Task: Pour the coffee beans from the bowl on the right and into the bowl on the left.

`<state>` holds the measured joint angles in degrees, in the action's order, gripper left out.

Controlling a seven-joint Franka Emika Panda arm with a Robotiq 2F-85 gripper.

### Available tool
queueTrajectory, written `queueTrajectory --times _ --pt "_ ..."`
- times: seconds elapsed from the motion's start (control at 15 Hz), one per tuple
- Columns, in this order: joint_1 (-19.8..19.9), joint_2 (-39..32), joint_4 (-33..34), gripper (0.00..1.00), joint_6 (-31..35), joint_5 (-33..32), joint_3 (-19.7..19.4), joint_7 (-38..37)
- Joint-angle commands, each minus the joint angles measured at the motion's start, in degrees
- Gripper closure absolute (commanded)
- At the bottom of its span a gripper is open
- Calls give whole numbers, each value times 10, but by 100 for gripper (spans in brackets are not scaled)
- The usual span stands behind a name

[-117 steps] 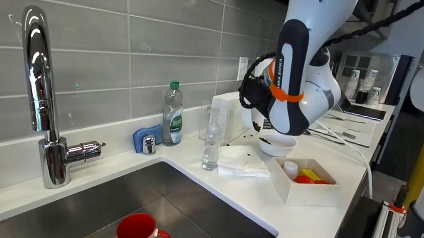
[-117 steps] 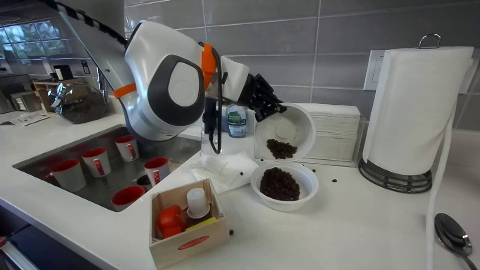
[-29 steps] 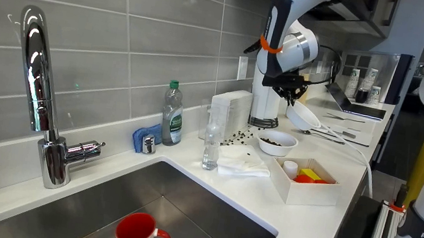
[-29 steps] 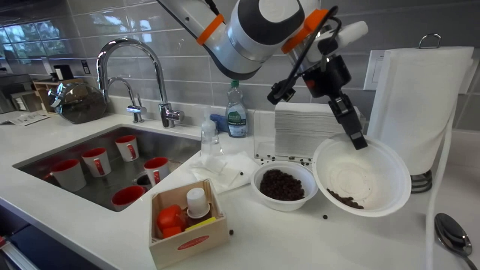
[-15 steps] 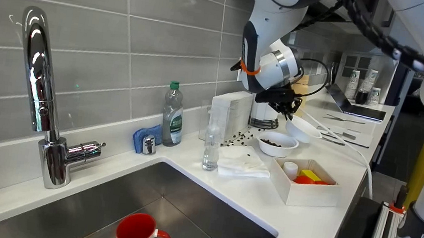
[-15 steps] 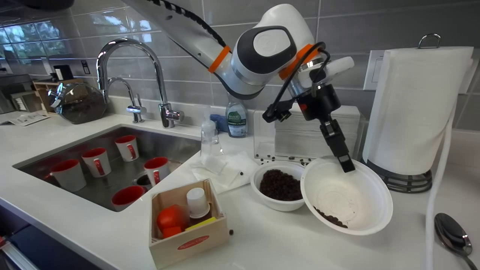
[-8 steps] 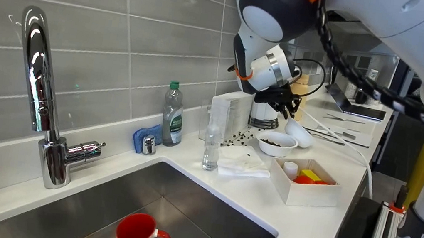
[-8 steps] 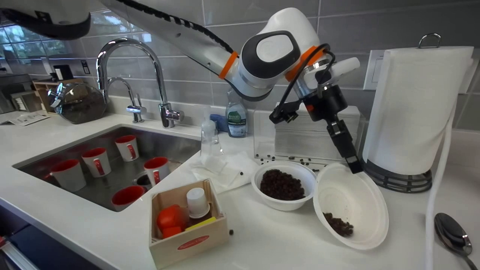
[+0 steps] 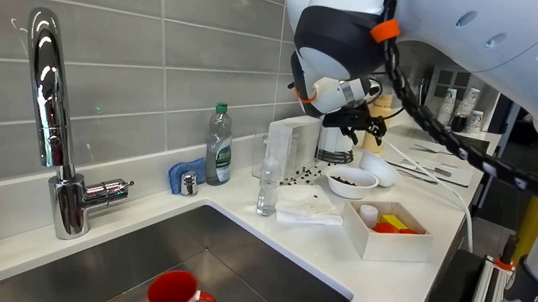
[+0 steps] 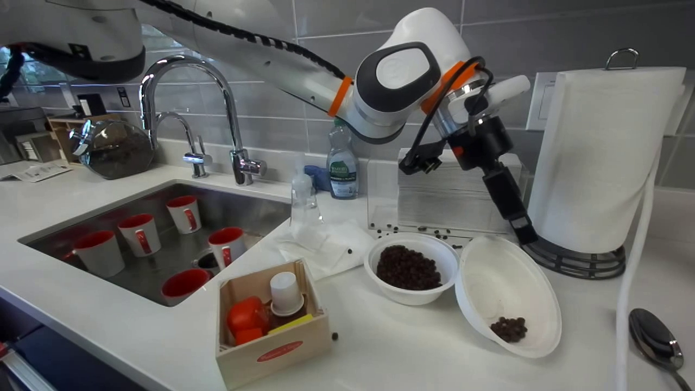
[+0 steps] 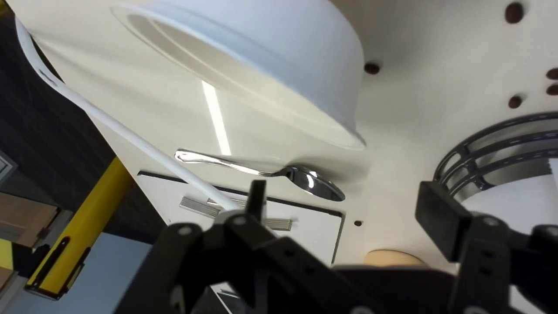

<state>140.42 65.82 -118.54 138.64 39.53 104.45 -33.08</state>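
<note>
Grey glossy tiles (image 9: 93, 39) rise behind a white countertop (image 10: 412, 347), with a stainless steel sink (image 9: 278, 269) holding red-and-white mugs (image 9: 173, 291). On my wrist view, the black two-finger gripper (image 11: 346, 205) has its fingers (image 11: 440, 218) spread wide, the countertop showing through the gap. The tilted round white bowl (image 11: 305, 65) lies outside that gap, apart from both fingers, and a shiny metal spoon (image 11: 311, 181) rests between them in that view. From an exterior view I see the fingertips just beyond the bowl's upper rim, on the side toward the white paper towel roll (image 10: 602, 163).

That bowl leans steeply just beside the upright round white bowl (image 10: 407, 297); I can't tell whether they touch. A small clump of dark brown coffee beans (image 10: 509, 329) sits low in the tilted one, a larger bean pile (image 10: 409, 267) in the upright one. Loose beans (image 11: 514, 13) dot the countertop near the stacked white napkins (image 10: 450, 201).

My white-and-black arm (image 10: 399, 70) reaches across from the upper left of an exterior view, bends at the wrist and slants the gripper downward.
</note>
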Motion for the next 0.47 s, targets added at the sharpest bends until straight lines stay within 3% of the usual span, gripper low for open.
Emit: queueTrajectory --times 0.0,0.4 --pt "0 9 27 0 -33 20 -23 15" --pt "-1 -16 40 0 -40 -9 -44 -3"
